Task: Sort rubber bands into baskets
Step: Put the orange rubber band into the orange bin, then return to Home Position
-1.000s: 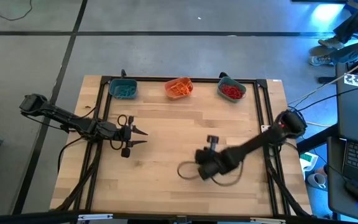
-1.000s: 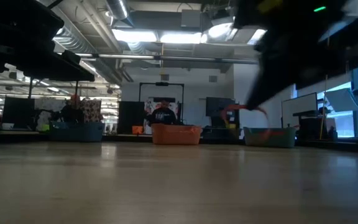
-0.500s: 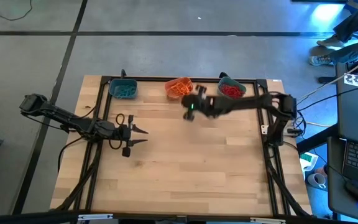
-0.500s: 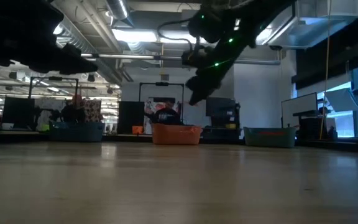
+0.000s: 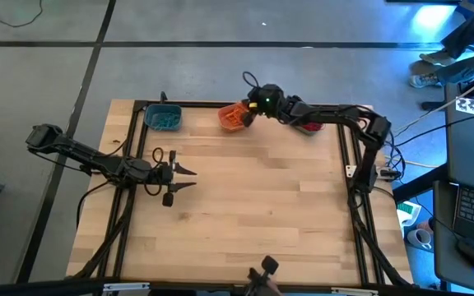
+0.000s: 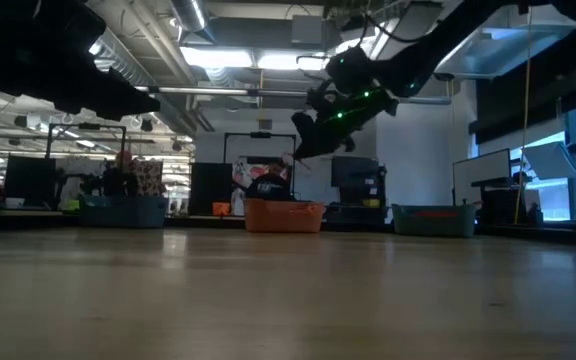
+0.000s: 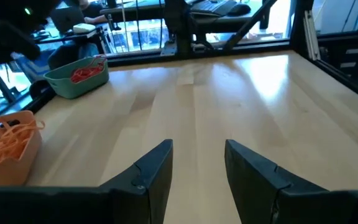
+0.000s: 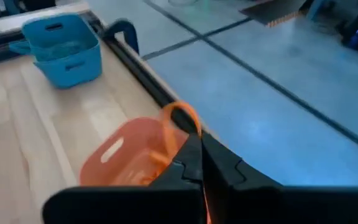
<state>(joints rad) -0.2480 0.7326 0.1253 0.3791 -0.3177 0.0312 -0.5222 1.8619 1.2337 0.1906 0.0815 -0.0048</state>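
Observation:
Three baskets stand along the table's far edge: a teal-blue one (image 5: 163, 118) at the left, an orange one (image 5: 232, 117) in the middle, holding orange rubber bands, and a teal one (image 7: 78, 77) at the right, holding red bands. My right gripper (image 5: 248, 105) hangs over the orange basket (image 8: 132, 155), shut on an orange rubber band (image 8: 181, 117). My left gripper (image 5: 184, 176) waits open above the table's left half, nothing between its fingers (image 7: 157, 165). My right gripper pinches the orange rubber band between its shut fingertips (image 8: 196, 142). The band's free loop (image 8: 180, 112) sticks out past the tips. The fingers slant down from the table's right side. The band is lifted clear, above the orange basket's far rim.
A black frame (image 5: 138, 140) runs along the table's left, far and right sides, with a clamp (image 8: 122, 31) at the far left corner. A dark fitting (image 5: 263, 268) sits at the near edge. Bare wood lies between the arms.
My right gripper has swung from the table's near middle toward the far edge, ending above the orange basket. It has rolled and tipped its wrist on the way and stayed shut. My left gripper has kept its place.

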